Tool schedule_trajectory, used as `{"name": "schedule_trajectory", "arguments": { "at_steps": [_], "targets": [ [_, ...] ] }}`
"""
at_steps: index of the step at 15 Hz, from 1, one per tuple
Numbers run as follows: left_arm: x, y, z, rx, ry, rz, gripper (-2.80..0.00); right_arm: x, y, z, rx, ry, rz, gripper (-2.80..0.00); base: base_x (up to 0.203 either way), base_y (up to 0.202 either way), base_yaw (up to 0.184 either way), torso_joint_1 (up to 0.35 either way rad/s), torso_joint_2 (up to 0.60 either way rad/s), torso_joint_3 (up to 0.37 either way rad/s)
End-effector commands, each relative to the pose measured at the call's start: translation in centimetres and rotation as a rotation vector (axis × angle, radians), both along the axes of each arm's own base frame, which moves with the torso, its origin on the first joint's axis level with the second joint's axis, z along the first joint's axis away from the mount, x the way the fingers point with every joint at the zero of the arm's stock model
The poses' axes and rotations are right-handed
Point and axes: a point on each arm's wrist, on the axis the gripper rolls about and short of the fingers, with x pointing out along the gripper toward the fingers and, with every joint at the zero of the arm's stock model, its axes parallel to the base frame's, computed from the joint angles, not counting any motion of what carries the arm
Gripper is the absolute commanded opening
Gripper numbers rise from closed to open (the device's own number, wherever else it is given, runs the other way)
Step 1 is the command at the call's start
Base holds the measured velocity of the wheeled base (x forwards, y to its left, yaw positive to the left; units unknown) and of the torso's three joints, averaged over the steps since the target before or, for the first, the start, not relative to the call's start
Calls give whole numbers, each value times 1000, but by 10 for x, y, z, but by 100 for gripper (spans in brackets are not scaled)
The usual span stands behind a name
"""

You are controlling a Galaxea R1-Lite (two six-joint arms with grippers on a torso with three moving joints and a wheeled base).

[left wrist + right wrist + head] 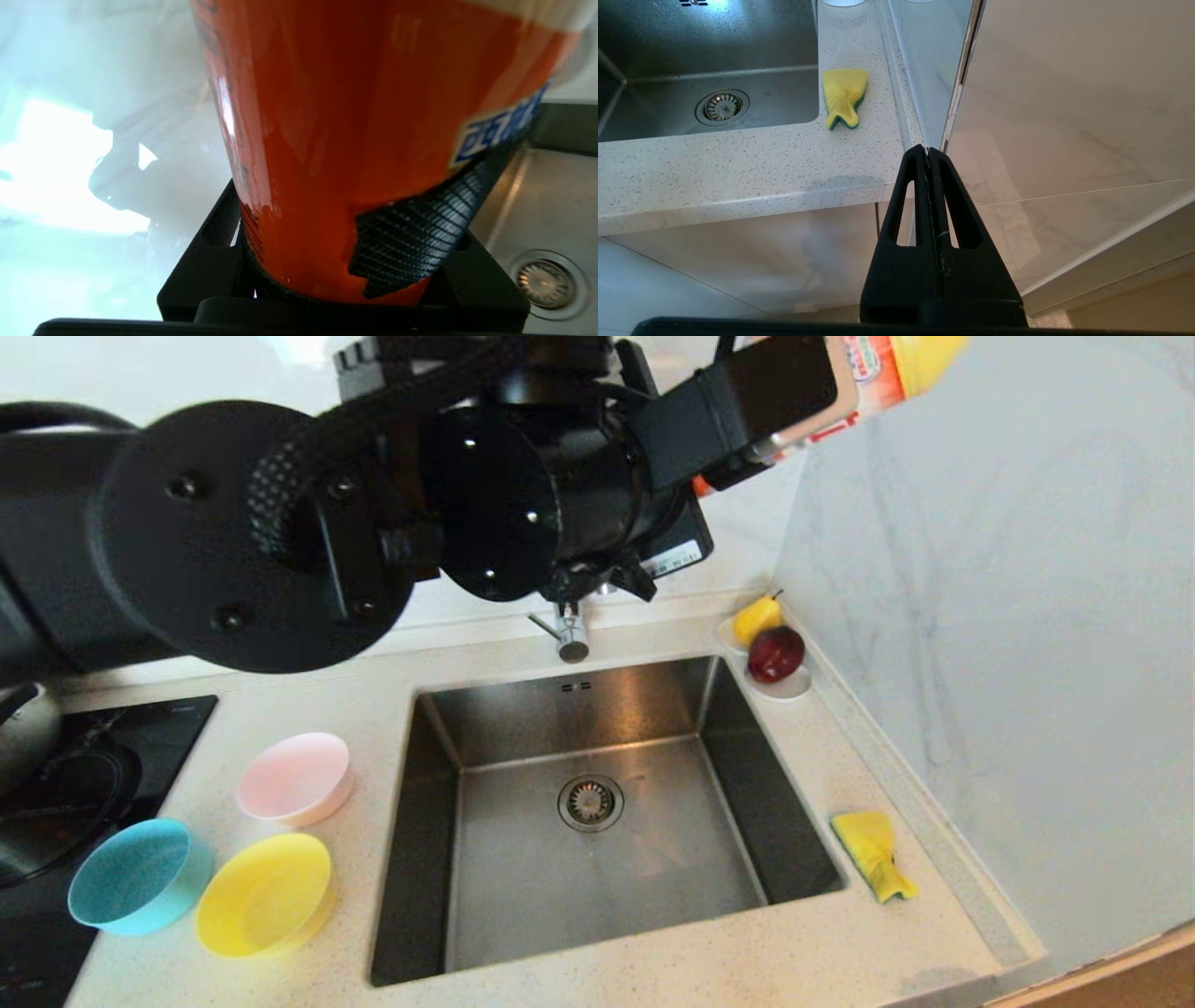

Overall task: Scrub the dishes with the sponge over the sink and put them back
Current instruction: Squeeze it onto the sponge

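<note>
Speckled pale stone desk (840, 943) is seen carrying the sink (597, 859), a square steel basin set into it. Left arm is raised high above the tap; the left pincer (747, 406) is clamped on an orange bottle (355, 140). Three bowls are grouped on the desk at the sink's left: pink bowl (294, 779), light blue bowl (135, 875), yellow bowl (266, 894). A saucer (784, 687) with fruit is noted at the far right corner. Sponge (873, 854) lies on the desk just right of the sink. Right pincer (928, 154) is parked in front of the desk edge, fingers pressed together.
</note>
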Motion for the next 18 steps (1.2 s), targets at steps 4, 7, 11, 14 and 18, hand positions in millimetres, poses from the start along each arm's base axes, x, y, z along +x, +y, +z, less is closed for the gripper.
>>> {"name": "schedule_trajectory", "arguments": {
  "at_steps": [4, 7, 11, 14, 18],
  "targets": [
    [4, -38, -28, 28, 14, -7, -280, 0, 0, 0, 1, -1, 1, -280, 0, 0, 0, 0, 0, 0],
    [8, -47, -42, 46, 26, 4, -280, 0, 0, 0, 0, -1, 1, -280, 0, 0, 0, 0, 0, 0],
    [10, -55, -58, 88, 49, 18, -280, 0, 0, 0, 0, -1, 1, -280, 0, 0, 0, 0, 0, 0],
    [10, -64, -74, 129, 70, 17, -280, 0, 0, 0, 1, -1, 1, -280, 0, 0, 0, 0, 0, 0],
    [10, -80, -97, 173, 95, 22, -280, 0, 0, 0, 0, -1, 1, -280, 0, 0, 0, 0, 0, 0]
  ]
}}
